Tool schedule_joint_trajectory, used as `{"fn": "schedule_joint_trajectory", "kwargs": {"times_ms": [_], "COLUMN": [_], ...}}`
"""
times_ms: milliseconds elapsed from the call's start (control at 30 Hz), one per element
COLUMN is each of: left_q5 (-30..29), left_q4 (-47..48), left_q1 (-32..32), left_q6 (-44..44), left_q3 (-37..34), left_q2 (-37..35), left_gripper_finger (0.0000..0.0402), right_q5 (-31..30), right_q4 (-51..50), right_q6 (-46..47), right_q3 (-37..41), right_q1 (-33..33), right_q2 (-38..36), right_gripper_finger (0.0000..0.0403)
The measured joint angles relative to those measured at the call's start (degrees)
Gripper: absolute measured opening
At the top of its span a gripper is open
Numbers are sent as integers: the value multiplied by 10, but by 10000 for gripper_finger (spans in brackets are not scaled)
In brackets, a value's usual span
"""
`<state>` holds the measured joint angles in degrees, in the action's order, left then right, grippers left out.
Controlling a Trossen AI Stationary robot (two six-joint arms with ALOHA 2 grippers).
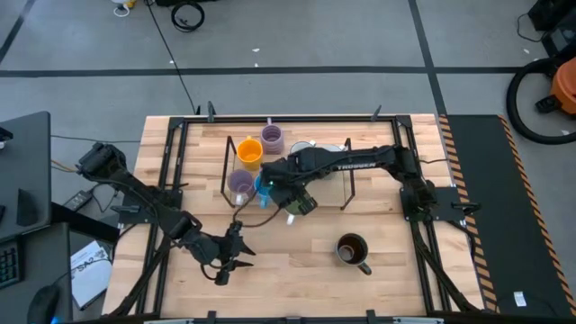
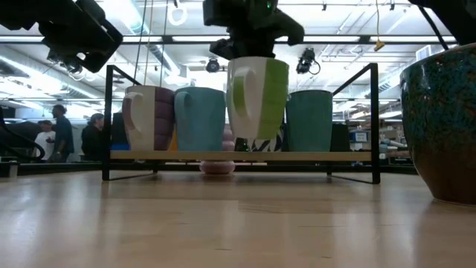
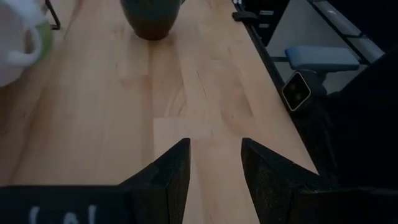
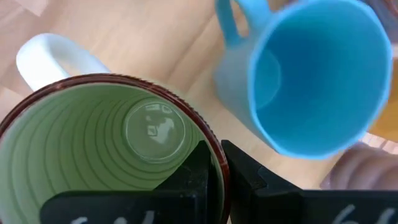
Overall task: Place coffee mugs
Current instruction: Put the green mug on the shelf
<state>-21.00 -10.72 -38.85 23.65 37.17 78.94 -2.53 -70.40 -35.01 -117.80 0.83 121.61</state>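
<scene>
My right gripper (image 1: 293, 202) is shut on the green mug (image 2: 257, 97), which has a white handle, just in front of the black wire rack (image 1: 345, 189). The rack holds the orange mug (image 1: 249, 153), a purple mug (image 1: 273, 139), the blue mug (image 4: 311, 74) and pale mugs (image 1: 315, 148); a lavender mug stands on the table behind it. The dark brown mug (image 1: 353, 250) stands on its base on the table, near the near edge. My left gripper (image 3: 214, 146) is open above bare wood near the table's near-left corner. My right gripper pinches the green mug's rim (image 4: 214, 149), on the side roughly opposite its white handle (image 4: 50, 56). One finger is inside the mug and one outside. The fingers come from above, pointing down. The mug hangs upright and is lifted clear of the table (image 2: 256, 138).
The rack takes up the far middle of the table (image 1: 405, 270), and the blue mug sits right beside the held mug. In the low view, people stand in the room beyond (image 2: 59, 134). Metal frame rails run along the table's edges (image 1: 423, 243).
</scene>
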Motion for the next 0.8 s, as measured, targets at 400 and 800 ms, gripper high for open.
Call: {"fn": "schedule_joint_trajectory", "kwargs": {"times_ms": [400,800], "left_q5": [-18,-22], "left_q4": [-6,-9], "left_q1": [0,0], "left_q6": [17,31], "left_q3": [0,0], "left_q2": [0,0], "left_gripper_finger": [151,151], "right_q5": [37,26], "right_q4": [-1,27], "right_q6": [-35,-52], "right_q3": [4,26], "right_q1": [-43,-59], "right_q2": [2,2], "right_gripper_finger": [35,35]}}
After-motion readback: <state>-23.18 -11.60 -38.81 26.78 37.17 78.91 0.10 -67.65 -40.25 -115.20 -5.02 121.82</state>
